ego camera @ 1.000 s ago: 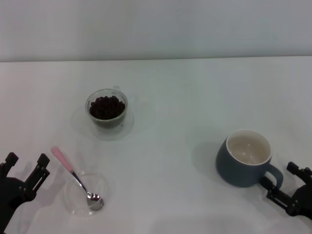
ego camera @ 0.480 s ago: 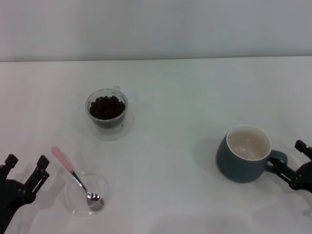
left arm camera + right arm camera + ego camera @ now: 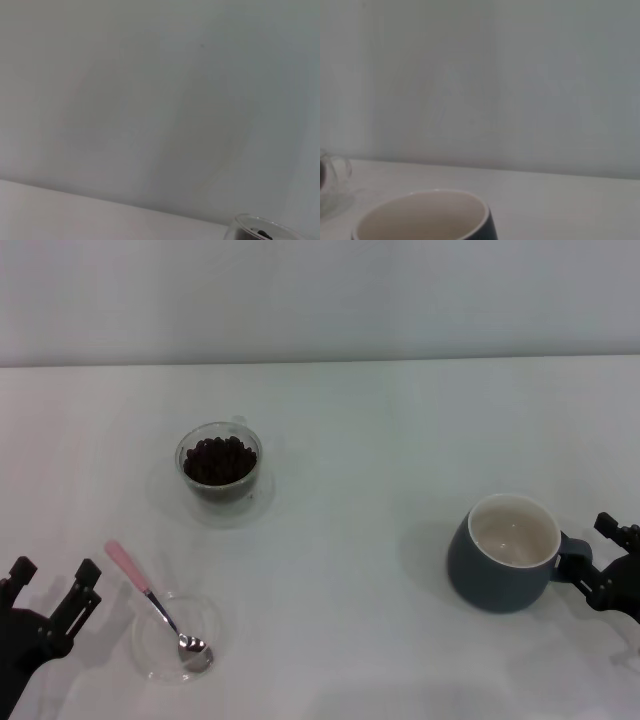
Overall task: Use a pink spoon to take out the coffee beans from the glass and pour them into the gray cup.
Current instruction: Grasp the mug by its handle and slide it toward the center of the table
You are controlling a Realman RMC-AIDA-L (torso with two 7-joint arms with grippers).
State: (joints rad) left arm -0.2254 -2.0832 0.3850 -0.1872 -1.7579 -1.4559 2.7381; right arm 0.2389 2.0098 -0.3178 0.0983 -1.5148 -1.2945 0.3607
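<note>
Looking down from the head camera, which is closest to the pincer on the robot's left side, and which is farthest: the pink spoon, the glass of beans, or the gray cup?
From the left pincer, at the near left edge:
1. The pink spoon, just beside it, its bowl resting in a shallow clear dish.
2. The glass, farther back on the left.
3. The gray cup, far across on the right, by the right pincer.

No legible text, label, brand, number or sign on any surface in the head or wrist views; vessels, spoon, table and wall all appear plain and unmarked.
</note>
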